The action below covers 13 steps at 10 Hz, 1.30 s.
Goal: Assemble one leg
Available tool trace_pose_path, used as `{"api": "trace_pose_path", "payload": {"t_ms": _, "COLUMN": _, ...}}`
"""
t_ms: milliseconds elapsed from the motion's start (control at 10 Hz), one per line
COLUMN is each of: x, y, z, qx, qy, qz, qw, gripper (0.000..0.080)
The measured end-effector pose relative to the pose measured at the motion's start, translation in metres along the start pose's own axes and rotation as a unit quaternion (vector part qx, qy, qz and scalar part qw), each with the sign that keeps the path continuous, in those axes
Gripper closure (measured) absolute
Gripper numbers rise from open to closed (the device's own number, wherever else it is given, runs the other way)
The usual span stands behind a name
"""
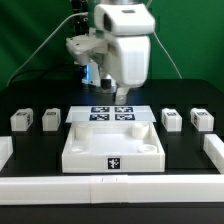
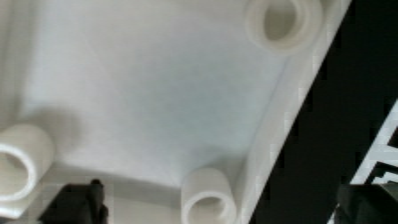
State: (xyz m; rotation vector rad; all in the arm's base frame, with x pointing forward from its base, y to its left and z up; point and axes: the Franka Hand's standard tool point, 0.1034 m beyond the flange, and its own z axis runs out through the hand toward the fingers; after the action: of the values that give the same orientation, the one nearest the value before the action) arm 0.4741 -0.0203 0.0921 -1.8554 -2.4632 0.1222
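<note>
Four small white legs stand in a row on the black table: two on the exterior view's left (image 1: 20, 121) (image 1: 50, 119) and two on its right (image 1: 171, 119) (image 1: 200, 119). None shows in the wrist view. The large white tray-like piece (image 1: 110, 147) lies in the middle. My gripper (image 1: 118, 97) hangs over its far edge, away from all the legs. In the wrist view the gripper (image 2: 222, 206) is open and empty. Its dark fingertips (image 2: 75, 204) stand wide apart on either side of one round corner socket (image 2: 214, 196) and the tray's wall (image 2: 294, 110).
The marker board (image 1: 112, 115) lies just behind the tray, and its edge shows in the wrist view (image 2: 381, 150). Long white bars lie at the left edge (image 1: 5, 150), the right edge (image 1: 214, 150) and along the front (image 1: 110, 186). Two more sockets (image 2: 285, 20) (image 2: 22, 160) show inside the tray.
</note>
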Motion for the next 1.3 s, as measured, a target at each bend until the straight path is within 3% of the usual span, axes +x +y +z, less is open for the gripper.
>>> {"api": "trace_pose_path", "payload": {"t_ms": 200, "x": 0.007, "y": -0.004, "z": 0.017, "qx": 0.038, "qy": 0.011, "qz": 0.069, "qw": 0.997, "gripper": 0.0149}}
{"api": "trace_pose_path", "payload": {"t_ms": 400, "x": 0.013, "y": 0.007, "z": 0.024, "qx": 0.039, "qy": 0.015, "qz": 0.083, "qw": 0.996, "gripper": 0.0149}}
{"api": "trace_pose_path", "payload": {"t_ms": 800, "x": 0.009, "y": 0.004, "z": 0.026, "qx": 0.042, "qy": 0.016, "qz": 0.088, "qw": 0.995, "gripper": 0.0149}}
{"api": "trace_pose_path", "payload": {"t_ms": 1000, "x": 0.001, "y": -0.027, "z": 0.038, "qx": 0.057, "qy": 0.034, "qz": 0.128, "qw": 0.99, "gripper": 0.0149}}
{"api": "trace_pose_path", "payload": {"t_ms": 1200, "x": 0.004, "y": -0.041, "z": 0.06, "qx": 0.078, "qy": 0.047, "qz": 0.141, "qw": 0.986, "gripper": 0.0149}}
{"api": "trace_pose_path", "payload": {"t_ms": 1300, "x": 0.006, "y": -0.043, "z": 0.071, "qx": 0.081, "qy": 0.053, "qz": 0.146, "qw": 0.985, "gripper": 0.0149}}
